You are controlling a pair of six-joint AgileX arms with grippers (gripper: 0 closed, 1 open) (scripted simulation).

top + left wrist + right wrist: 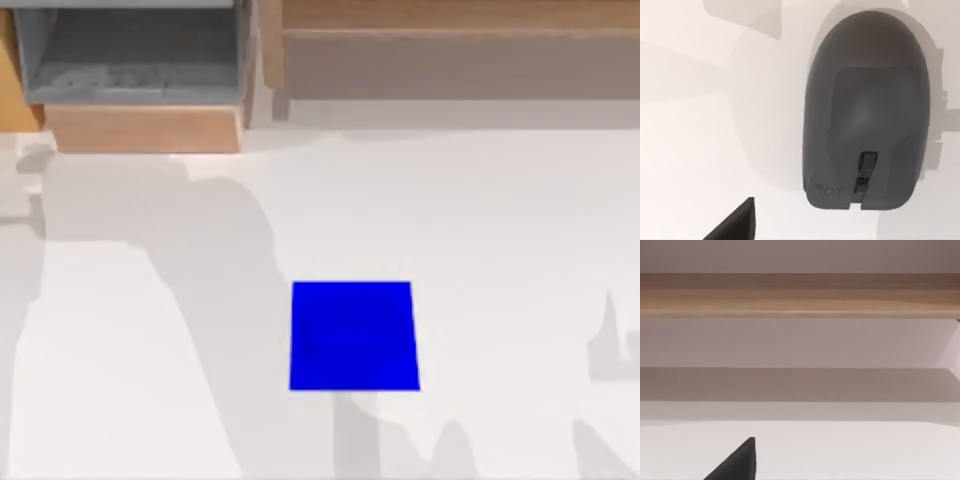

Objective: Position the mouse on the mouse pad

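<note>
A dark fingertip of the left gripper (pixel 735 222) juts into the lower left of its wrist view; the right gripper (pixel 735 462) shows likewise.

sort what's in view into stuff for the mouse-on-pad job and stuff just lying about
For the job:
- mouse, dark grey, on the white table
- mouse pad, blue, nothing on it

Just there:
- grey open box
- wooden shelf

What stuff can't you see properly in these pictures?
- Where the mouse sits relative to the mouse pad: the left wrist view shows the mouse on white table, no pad beside it.
- Left end effector: a single dark tip, cut off by the picture's edge, so open or shut is unclear.
- Right end effector: likewise, one dark tip at the edge.
</note>
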